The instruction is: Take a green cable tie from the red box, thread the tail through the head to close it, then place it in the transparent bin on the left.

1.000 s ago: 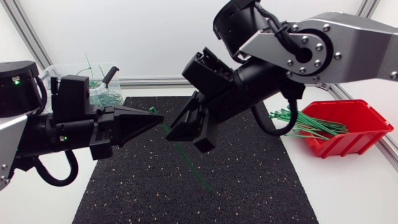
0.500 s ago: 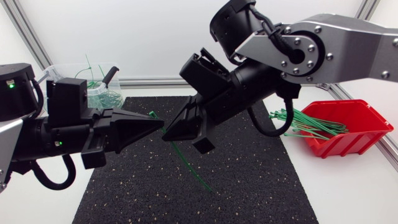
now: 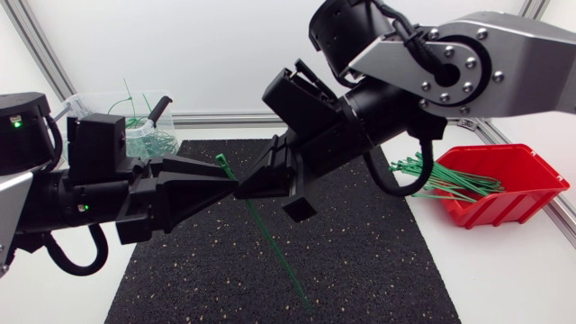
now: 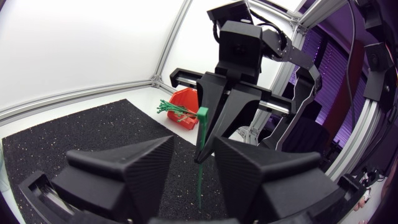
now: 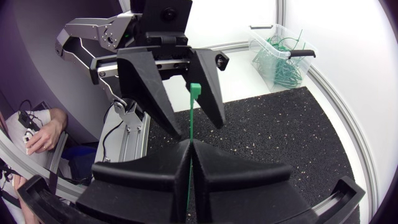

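Observation:
A green cable tie hangs over the black mat, head up and tail slanting down toward the mat. My right gripper is shut on it just below the head; in the right wrist view its fingers pinch the strap. Facing it tip to tip, my left gripper is open, and the strap runs through the gap between its fingers without being clamped. More green ties lie in the red box at the right. The transparent bin stands at the back left.
The black speckled mat covers the middle of the table. Several looped green ties lie in the transparent bin. Tie ends stick out of the red box toward the mat.
My left gripper has opened and let go of the tie. My right gripper has shut on the strap below the head. The tail has swung lower and straighter.

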Robot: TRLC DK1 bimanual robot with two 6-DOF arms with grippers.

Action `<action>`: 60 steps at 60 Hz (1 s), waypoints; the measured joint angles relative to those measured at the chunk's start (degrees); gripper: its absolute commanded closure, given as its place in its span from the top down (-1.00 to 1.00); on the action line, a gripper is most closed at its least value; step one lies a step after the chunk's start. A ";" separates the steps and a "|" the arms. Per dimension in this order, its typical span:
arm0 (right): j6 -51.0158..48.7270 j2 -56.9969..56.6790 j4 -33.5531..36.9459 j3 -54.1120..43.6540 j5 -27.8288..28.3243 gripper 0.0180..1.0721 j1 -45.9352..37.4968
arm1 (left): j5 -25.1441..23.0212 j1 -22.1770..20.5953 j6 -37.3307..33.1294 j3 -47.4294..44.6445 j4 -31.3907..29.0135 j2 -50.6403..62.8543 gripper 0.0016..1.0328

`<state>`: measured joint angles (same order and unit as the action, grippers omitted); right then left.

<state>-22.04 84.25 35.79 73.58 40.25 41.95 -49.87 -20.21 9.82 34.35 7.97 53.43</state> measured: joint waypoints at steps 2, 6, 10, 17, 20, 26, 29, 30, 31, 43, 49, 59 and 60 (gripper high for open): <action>0.48 -0.42 -0.02 0.00 -0.11 -0.89 0.00 | 0.39 0.11 0.20 0.00 -0.11 -0.17 0.94; 1.20 -0.87 -0.13 0.00 -0.55 -0.89 0.00 | 0.85 0.61 0.72 0.00 -0.66 -0.94 0.94; 1.73 -0.94 -0.20 0.00 -1.11 -0.89 0.00 | 1.99 0.94 1.36 0.00 -0.87 -2.16 0.94; 2.73 -0.96 -0.39 0.00 -1.29 -0.89 -0.04 | 3.43 2.19 3.72 0.00 -0.87 -4.70 0.94; 3.21 -0.96 -0.87 -0.02 -1.29 -0.89 -0.04 | 3.82 2.69 4.31 0.00 -0.85 -5.20 0.94; 4.55 -0.96 -1.88 -0.20 -1.29 -0.89 -0.04 | 4.96 2.91 5.68 0.00 -0.85 -5.35 0.92; 5.42 -1.01 -3.06 -0.68 -1.29 -0.89 -0.04 | 5.01 2.91 6.21 0.00 -0.81 -5.35 0.91; 5.64 -1.01 -3.26 -0.79 -1.29 -0.89 -0.04 | 5.14 2.91 6.32 0.00 -0.76 -5.35 0.91; 5.95 -1.01 -3.58 -0.98 -1.31 -0.89 -0.04 | 5.25 2.91 6.54 0.00 -0.70 -5.35 0.91; 8.31 -1.01 -4.74 -1.73 -1.29 -0.89 -0.04 | 6.95 2.56 8.26 -0.92 1.84 -4.81 0.86; 9.53 -1.01 -5.99 -2.03 -1.31 -0.89 -0.07 | 7.13 1.49 8.55 -1.62 2.03 -4.28 0.80; 11.52 -1.01 -7.32 -2.08 -1.70 -0.89 -0.04 | 7.13 0.20 9.75 -1.68 2.80 -3.02 0.48; 11.65 -1.01 -7.37 -2.08 -1.77 -0.89 -0.07 | 7.10 0.20 9.75 -1.68 2.89 -2.91 0.42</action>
<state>-10.39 83.24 28.42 71.50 38.48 41.89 -42.76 -20.01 19.57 32.67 10.85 50.52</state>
